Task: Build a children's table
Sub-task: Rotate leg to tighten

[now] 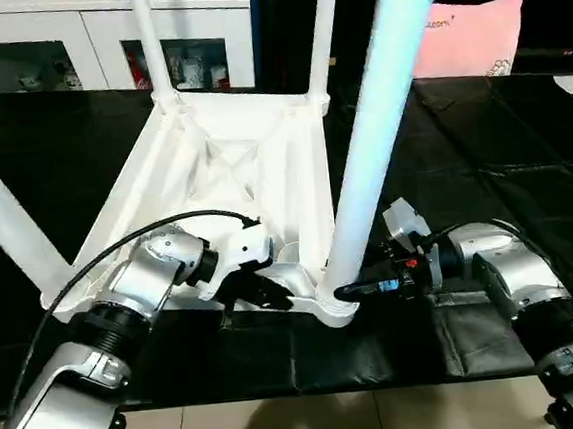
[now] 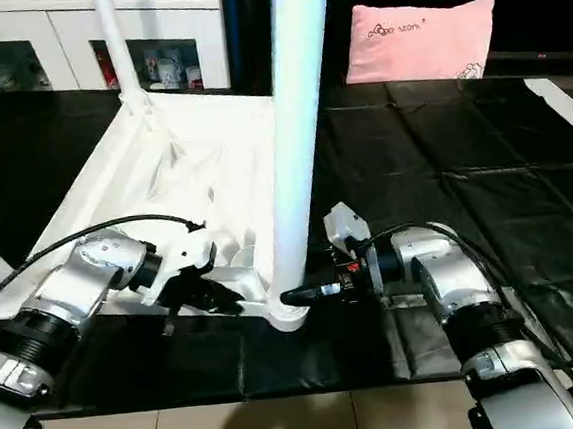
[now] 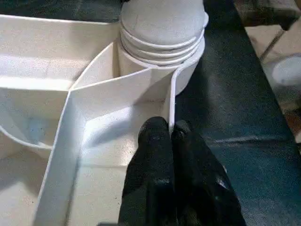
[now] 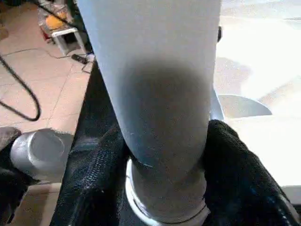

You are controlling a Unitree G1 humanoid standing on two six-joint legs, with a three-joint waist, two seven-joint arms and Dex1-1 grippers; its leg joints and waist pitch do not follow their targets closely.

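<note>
Children's table (image 1: 251, 157) upside down on black desk (image 1: 502, 155). Left gripper (image 3: 170, 134) fingers pinch its rim wall. Right gripper (image 4: 164, 155) fingers clamp near leg (image 1: 382, 106) at the socket.

The table (image 1: 262, 166) is lying upside down on the mat (image 1: 502, 155), legs pointing up. The left gripper (image 3: 170, 134) is sitting on its near rim, left of the near right leg (image 1: 379, 126), with the right gripper (image 4: 164, 155) around that leg's base. The pillow (image 2: 422, 37) is lying behind.
</note>
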